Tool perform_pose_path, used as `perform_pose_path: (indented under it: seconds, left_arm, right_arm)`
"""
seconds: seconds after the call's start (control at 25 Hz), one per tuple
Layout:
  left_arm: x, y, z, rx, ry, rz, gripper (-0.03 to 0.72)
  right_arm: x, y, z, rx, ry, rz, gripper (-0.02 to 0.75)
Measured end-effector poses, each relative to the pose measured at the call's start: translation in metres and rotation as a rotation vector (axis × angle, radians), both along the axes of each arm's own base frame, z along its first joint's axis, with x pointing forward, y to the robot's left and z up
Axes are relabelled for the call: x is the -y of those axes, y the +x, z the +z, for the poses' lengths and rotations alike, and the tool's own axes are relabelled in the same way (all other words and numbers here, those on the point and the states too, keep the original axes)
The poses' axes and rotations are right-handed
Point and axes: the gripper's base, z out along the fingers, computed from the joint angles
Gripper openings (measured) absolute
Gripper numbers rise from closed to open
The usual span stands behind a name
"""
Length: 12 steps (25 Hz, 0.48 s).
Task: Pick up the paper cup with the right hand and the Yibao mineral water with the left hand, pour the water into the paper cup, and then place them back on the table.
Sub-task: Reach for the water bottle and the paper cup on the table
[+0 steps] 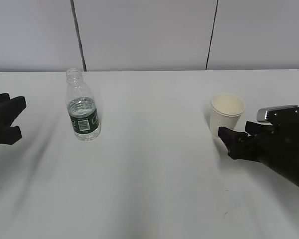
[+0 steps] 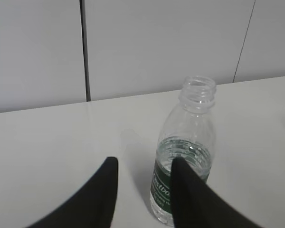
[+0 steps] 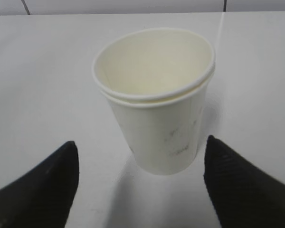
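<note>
The Yibao mineral water (image 1: 82, 107), a small capless clear bottle with a dark green label, stands upright on the left of the white table (image 1: 154, 174). My left gripper (image 1: 16, 118) hovers well to its left, open and empty. In the left wrist view the bottle (image 2: 187, 142) stands just beyond the right finger (image 2: 180, 185), and the gap of the left gripper (image 2: 143, 166) holds nothing. The paper cup (image 1: 226, 112) stands upright and empty on the right. My right gripper (image 1: 236, 132) is just in front of it, wide open. In the right wrist view the cup (image 3: 154, 99) stands just ahead of the right gripper (image 3: 141, 146), untouched.
A grey panelled wall (image 1: 149, 35) runs along the table's far edge. A small dark scuff (image 1: 228, 213) marks the tabletop near the front right. Bare tabletop lies between bottle and cup.
</note>
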Motion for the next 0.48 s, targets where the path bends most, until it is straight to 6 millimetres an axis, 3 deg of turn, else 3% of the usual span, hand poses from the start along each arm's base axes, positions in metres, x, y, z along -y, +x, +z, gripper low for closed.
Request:
perform_pose_path:
  seconds: [0.48]
  left_arm:
    - [0.000, 0.000, 0.000, 0.004, -0.002, -0.001, 0.241]
  right_arm:
    - [0.000, 0.032, -0.019, 0.020, 0.003, -0.012, 0.640]
